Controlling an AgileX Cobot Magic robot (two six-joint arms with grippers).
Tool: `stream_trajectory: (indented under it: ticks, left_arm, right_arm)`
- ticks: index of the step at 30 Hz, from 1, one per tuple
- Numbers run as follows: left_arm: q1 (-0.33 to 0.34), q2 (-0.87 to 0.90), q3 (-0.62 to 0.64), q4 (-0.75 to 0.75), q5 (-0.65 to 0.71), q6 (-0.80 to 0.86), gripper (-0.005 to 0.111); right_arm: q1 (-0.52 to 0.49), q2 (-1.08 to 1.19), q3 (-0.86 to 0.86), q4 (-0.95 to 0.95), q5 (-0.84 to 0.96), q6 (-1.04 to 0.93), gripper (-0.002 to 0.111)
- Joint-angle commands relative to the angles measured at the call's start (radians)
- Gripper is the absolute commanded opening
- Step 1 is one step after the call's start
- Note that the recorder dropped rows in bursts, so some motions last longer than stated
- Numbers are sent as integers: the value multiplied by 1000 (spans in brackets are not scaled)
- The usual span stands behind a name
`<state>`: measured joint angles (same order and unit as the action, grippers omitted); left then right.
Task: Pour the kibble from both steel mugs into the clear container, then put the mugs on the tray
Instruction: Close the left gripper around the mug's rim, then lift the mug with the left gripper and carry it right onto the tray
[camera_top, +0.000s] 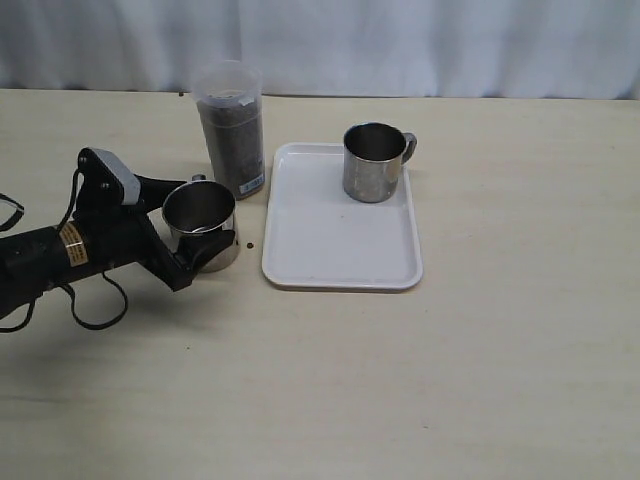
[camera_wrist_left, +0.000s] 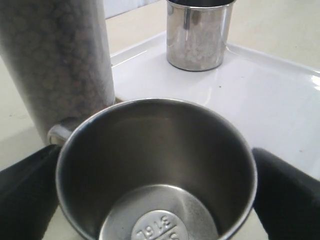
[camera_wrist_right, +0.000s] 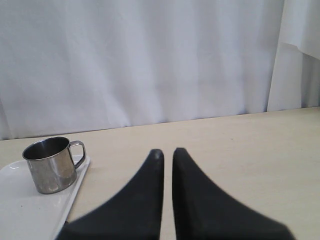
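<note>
- Pouring looks done: the tall clear plastic container (camera_top: 230, 140) holds the dark brown kibble (camera_top: 232, 155).
- One shiny steel mug (camera_top: 372, 165) stands on the flat white tray (camera_top: 340, 245).
- My left pincer (camera_wrist_left: 155, 155) pinches the other empty steel mug (camera_top: 200, 215) beside the tray, not yet placed.
- My right pincer (camera_wrist_right: 168, 155): pressed together, empty.

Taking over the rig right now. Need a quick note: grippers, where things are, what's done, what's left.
Left gripper: jaws wide, fingers against both sides of the empty mug; looks gripped. The mug is upright beside the clear container, left of the tray.
Right gripper: shut, holding nothing.
Done: kibble fills most of the container; other mug stands on the tray's far end.
Left: set the empty mug on the tray. One stray pellet lies on the table.
</note>
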<state>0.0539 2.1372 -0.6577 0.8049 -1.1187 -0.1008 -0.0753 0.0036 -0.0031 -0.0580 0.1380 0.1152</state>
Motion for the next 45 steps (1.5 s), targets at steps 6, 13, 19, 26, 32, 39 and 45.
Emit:
stream_trajectory:
  ticks: [6, 13, 19, 26, 32, 39, 45]
  left_arm:
    - [-8, 1, -4, -12, -19, -7, 39]
    - [-8, -7, -4, -5, -69, 49, 3]
    - [-8, -88, -4, 97, -87, 40, 0]
    - [-8, -186, -4, 212, -87, -125, 0]
    - [-25, -222, -4, 300, -76, -269, 0]
    - [-200, -222, -65, 231, 76, -269, 0]
    - [-265, -202, -132, 122, 97, -269, 0]
  right_arm:
    - [-5, -4, 3, 3, 0, -6, 5]
    - [-5, -4, 3, 3, 0, -6, 5]
    - [-5, -4, 3, 3, 0, -6, 5]
    - [-5, -4, 3, 3, 0, -6, 5]
    - [-5, -4, 3, 3, 0, -6, 5]
    - [-5, -4, 3, 3, 0, -6, 5]
    - [-5, -4, 3, 3, 0, -6, 5]
